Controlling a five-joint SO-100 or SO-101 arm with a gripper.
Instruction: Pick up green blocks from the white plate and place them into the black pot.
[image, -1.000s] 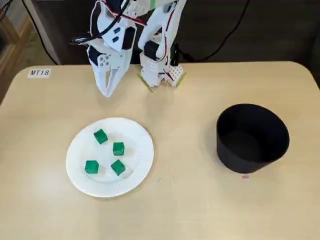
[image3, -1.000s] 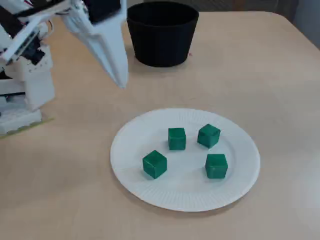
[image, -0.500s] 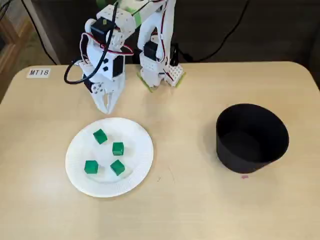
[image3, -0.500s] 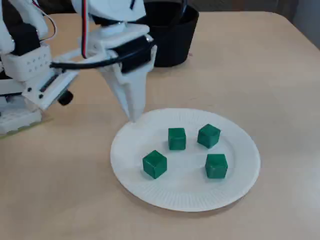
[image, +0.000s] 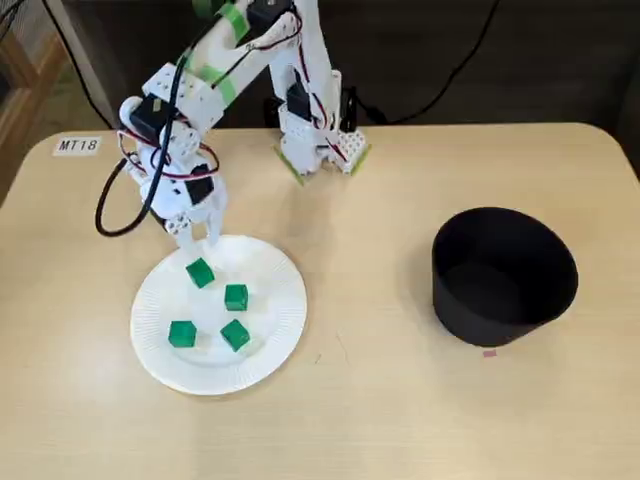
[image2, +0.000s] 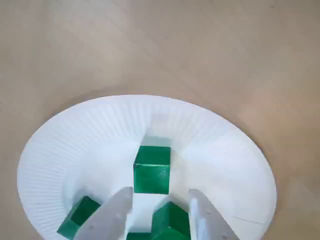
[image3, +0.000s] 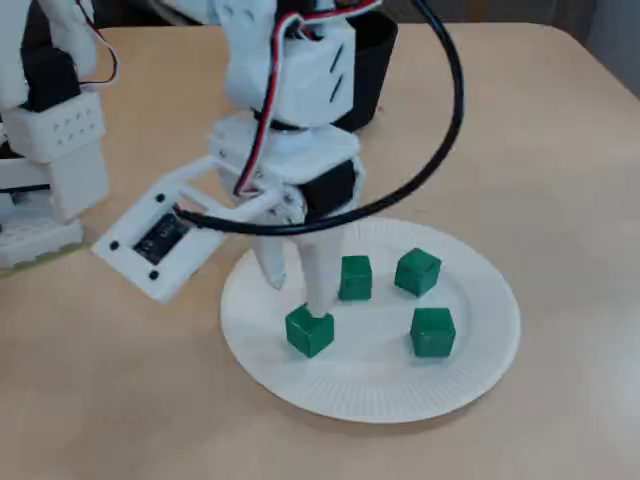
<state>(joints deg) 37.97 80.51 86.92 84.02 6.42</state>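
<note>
Several green blocks lie on the white plate (image: 275, 300) (image3: 470, 360) (image2: 225, 165). In a fixed view my gripper (image3: 297, 297) stands open, fingers pointing down, just over the nearest green block (image3: 310, 331) at the plate's left side. In the other fixed view the gripper (image: 200, 240) hovers at the plate's far rim, right behind that block (image: 200, 272). The wrist view has my gripper (image2: 160, 192) holding nothing, one block (image2: 152, 169) just past the fingertips and another (image2: 170, 222) showing between the fingers. The black pot (image: 505, 275) (image3: 375, 60) stands apart.
The arm's base (image: 318, 150) (image3: 50, 170) is fixed at the table's far edge. A black cable (image: 120, 215) loops off the wrist beside the plate. A label (image: 78, 145) sits at the far left corner. Bare tabletop lies between plate and pot.
The arm swung out from near its base and came down over the plate's near-base rim. The fingers, close together before, now stand apart above a block.
</note>
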